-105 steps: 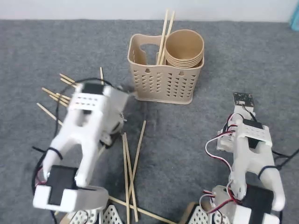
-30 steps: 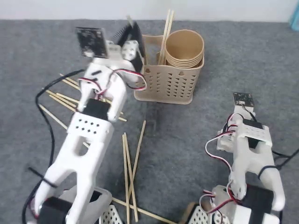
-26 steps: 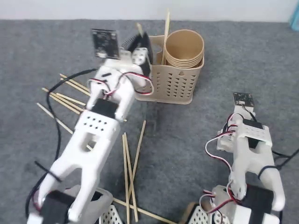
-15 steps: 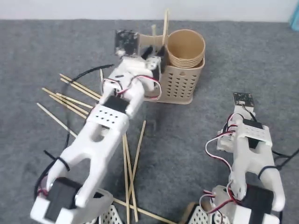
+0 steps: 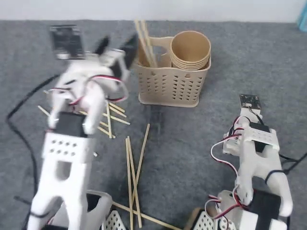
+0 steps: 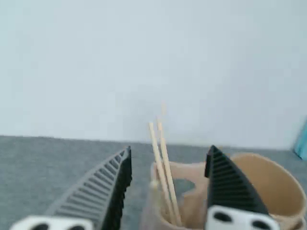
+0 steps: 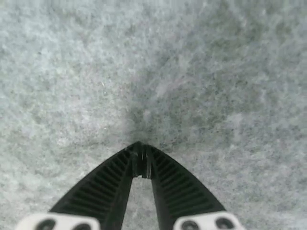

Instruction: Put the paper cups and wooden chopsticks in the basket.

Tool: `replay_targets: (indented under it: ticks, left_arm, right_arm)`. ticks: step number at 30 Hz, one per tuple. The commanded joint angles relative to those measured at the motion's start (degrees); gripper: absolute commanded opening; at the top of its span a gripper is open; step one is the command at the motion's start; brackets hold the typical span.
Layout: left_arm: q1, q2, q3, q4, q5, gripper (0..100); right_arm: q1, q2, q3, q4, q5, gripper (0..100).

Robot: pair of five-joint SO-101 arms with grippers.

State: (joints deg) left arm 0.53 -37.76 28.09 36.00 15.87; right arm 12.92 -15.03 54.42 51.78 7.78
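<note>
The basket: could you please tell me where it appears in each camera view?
High view: basket at top centre, beside the left gripper.
Left wrist view: basket just beyond the open left gripper, between its fingers.
Right wrist view: grey mat under the shut right gripper.
Shared landmark: chopsticks standing in the basket beside the cups.

The basket [image 5: 168, 86] was beige, its walls patterned with rows of small slots. The paper cups [image 5: 190, 48] were kraft brown, the chopsticks [image 5: 130, 177] pale bare wood. The bench [image 5: 192, 139] was mottled grey felt. The left arm [image 5: 67, 143] and the right arm [image 5: 259, 158] were white, with ribbed black jaws and red, white and black wires. The wall [image 6: 144, 57] was pale bluish white.
</note>
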Motion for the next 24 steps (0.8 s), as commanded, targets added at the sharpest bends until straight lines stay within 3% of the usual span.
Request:
replay_targets:
  ticks: [1, 8, 16, 24]
  left_arm:
    - [-6.2, -1.1, -3.6, 2.6, -0.5, 17]
    - [-12.0, 12.3, -4.0, 3.8, -0.5, 3]
    - [-12.1, 33.1, -14.6, 5.0, 2.5, 2]
    - [-11.8, 58.3, -44.2, 24.2, 4.0, 2]
  right_arm:
    - [-0.2, -2.1, -0.3, -0.9, 0.8, 1.6]
    - [-0.2, -2.1, -0.2, -0.7, 0.8, 1.6]
    - [-0.2, -2.1, -0.2, -0.8, 0.6, 1.6]
    - [-0.2, -2.1, -0.2, -0.9, 0.7, 1.6]
